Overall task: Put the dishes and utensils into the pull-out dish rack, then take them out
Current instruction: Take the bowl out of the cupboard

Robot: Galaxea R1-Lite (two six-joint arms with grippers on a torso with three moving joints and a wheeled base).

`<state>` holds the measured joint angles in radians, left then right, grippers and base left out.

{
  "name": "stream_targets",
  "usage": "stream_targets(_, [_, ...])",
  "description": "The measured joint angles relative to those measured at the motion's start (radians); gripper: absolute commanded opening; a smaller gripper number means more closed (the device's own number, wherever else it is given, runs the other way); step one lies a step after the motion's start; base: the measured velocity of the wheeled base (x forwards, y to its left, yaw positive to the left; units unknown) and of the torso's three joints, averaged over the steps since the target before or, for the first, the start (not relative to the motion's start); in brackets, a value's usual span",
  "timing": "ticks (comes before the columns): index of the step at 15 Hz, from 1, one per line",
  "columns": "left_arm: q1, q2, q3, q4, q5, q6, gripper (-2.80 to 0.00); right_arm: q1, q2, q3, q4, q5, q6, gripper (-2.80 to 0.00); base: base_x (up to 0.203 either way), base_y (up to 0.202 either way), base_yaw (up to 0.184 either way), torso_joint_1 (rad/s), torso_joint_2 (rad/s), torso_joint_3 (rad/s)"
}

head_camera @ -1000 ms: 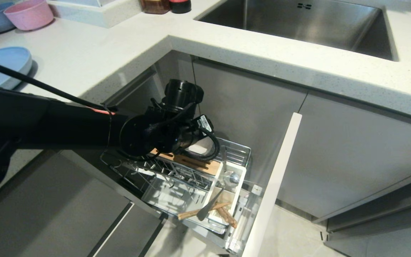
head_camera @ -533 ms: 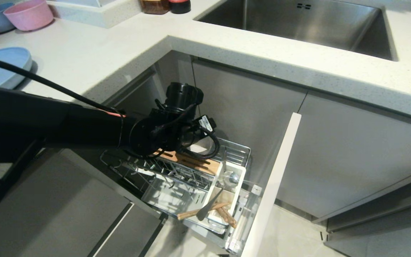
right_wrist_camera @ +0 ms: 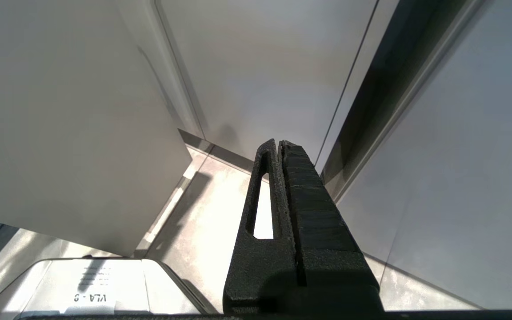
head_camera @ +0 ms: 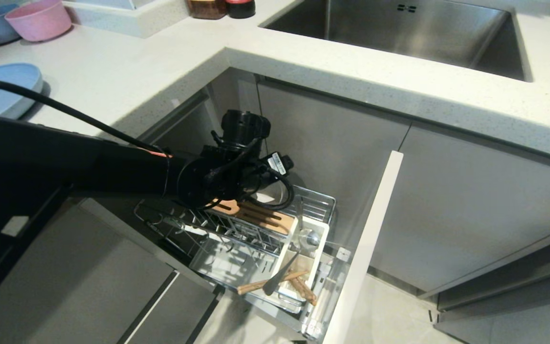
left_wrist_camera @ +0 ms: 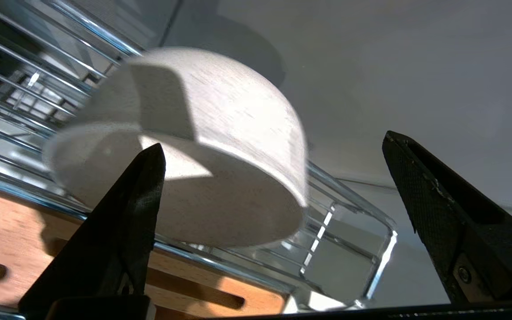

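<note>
- Hovering over the far end of the pull-out dish rack (head_camera: 237, 239), the left gripper (left_wrist_camera: 274, 195) has its jaws spread wide and released, clear of the cream-white bowl (left_wrist_camera: 202, 146), so the bowl sits on its own.
- That bowl lies upside down and tilted on the chrome wires at the rack's back corner, just beyond the slotted wooden strip (head_camera: 256, 216); resting it rim-down there likely lets it drain and leaves the slots free for a plate.
- Toward the rack's front edge, the white utensil caddy (head_camera: 303, 258) holds the spoon (head_camera: 299, 251) and the chopsticks (head_camera: 275, 281), which lean out over its rim.
- On the countertop's left edge the light-blue plate (head_camera: 3, 93) waits, not yet loaded, so I judge the plate comes next.
- Parked low near the floor and cabinet fronts, the right gripper (right_wrist_camera: 280, 146) has its fingers pressed together, grasping nothing.
</note>
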<state>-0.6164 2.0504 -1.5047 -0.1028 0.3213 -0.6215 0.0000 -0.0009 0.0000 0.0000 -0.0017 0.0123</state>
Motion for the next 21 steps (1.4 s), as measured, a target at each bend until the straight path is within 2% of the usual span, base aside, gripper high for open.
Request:
stream_targets(8, [0.006, 0.028, -0.024, -0.001, -0.002, 0.014, 0.0, 0.0, 0.0, 0.0, 0.0, 0.0, 0.0, -2.8, 0.0, 0.0, 0.0, 0.0, 0.0, 0.0])
stream_targets(9, [0.008, 0.031, -0.029, 0.0, -0.005, 0.014, -2.8, 0.0, 0.0, 0.0, 0.0, 0.0, 0.0, -2.8, 0.0, 0.0, 0.0, 0.0, 0.0, 0.0])
stream_targets(12, [0.017, 0.032, -0.032, 0.007, -0.044, 0.013, -2.8, 0.0, 0.0, 0.0, 0.0, 0.0, 0.0, -2.8, 0.0, 0.0, 0.0, 0.0, 0.0, 0.0])
stream_targets(21, [0.021, 0.011, -0.029, 0.011, -0.054, 0.012, -2.8, 0.0, 0.0, 0.0, 0.001, 0.0, 0.0, -2.8, 0.0, 0.0, 0.0, 0.0, 0.0, 0.0])
